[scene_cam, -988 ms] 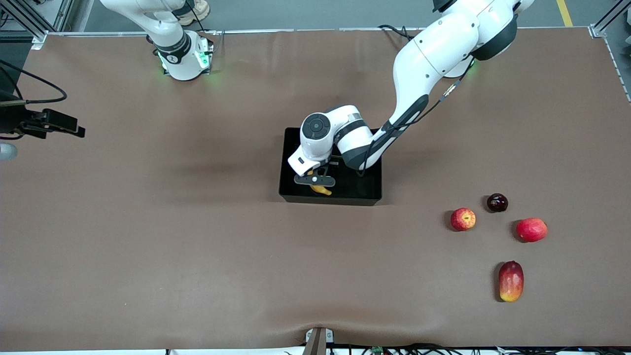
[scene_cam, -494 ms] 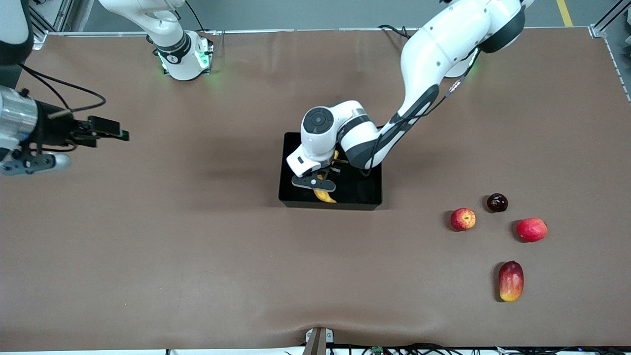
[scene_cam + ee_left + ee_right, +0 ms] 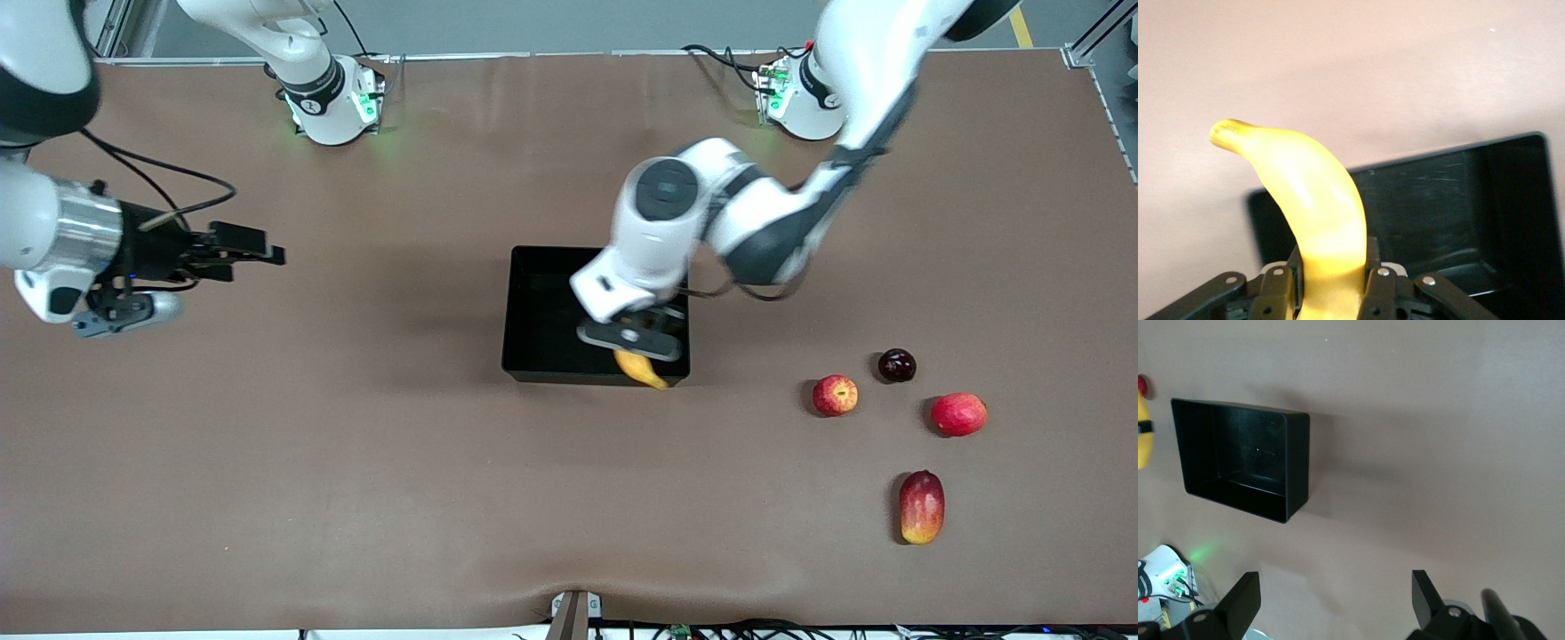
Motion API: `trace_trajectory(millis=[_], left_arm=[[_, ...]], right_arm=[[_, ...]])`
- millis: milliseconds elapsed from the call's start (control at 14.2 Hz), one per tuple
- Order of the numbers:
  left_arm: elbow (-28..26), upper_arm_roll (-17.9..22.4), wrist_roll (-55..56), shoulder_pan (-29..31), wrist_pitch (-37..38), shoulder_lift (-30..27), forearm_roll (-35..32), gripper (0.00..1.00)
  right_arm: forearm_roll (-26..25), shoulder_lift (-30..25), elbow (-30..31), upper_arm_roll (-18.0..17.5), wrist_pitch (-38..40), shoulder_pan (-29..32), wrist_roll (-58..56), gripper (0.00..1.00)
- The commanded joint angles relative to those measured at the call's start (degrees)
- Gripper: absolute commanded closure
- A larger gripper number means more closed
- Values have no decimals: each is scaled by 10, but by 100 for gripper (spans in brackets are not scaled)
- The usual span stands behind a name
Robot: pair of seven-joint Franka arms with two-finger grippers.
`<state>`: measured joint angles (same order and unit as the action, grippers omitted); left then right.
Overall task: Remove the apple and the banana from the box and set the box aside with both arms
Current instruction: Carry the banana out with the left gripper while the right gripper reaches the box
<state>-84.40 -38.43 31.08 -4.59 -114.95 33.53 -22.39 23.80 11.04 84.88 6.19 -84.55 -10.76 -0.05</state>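
Observation:
My left gripper [image 3: 633, 342] is shut on the yellow banana [image 3: 640, 367] and holds it in the air over the near corner of the black box [image 3: 512, 307] toward the left arm's end. In the left wrist view the banana [image 3: 1315, 207] sticks out between the fingers [image 3: 1275, 293], with the box [image 3: 1438, 200] below. The small red apple [image 3: 835, 395] lies on the table toward the left arm's end. My right gripper [image 3: 253, 249] is open and empty over the table at the right arm's end; its wrist view shows the empty box [image 3: 1295, 467].
A dark plum [image 3: 896, 365], a round red fruit [image 3: 958, 414] and a red-and-yellow mango [image 3: 921, 507] lie near the apple. The brown table [image 3: 356, 462] stretches bare between the box and the right gripper.
The left gripper has risen out of the box with the banana and moved toward the left arm's end. The box has slid slightly nearer the camera. The right gripper has come in toward the box.

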Motion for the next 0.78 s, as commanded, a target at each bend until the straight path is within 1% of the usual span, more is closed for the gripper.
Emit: trace_trajectory(millis=[0,141,212,353,494,564,705], left_arm=[[-16,-9,-111,73,13,-17,28,100],[-16,-8,-170,118,15,-15,27,100],[-16,-7,-199,138,15,-14,25,100],[-16,-4,-246,180,15,-8,21,100],[-16,-3,-303,220,14,20,21,100],[-16,0,-339,224,10,28,14,100],[-3,47,-412,219,6,45,-21,100]], right_arm=[[5,25,-9,3,-22,-57,104,0],[-5,55,-4,3,-54,-87,156,0],[-16,77,-4,3,-60,-101,161,0],[-31,102,-2,3,-84,-129,165,0],[-32,130,4,3,-117,-152,176,0],[-32,150,5,3,-133,-171,176,0],[-32,190,6,3,-175,-203,177,0]])
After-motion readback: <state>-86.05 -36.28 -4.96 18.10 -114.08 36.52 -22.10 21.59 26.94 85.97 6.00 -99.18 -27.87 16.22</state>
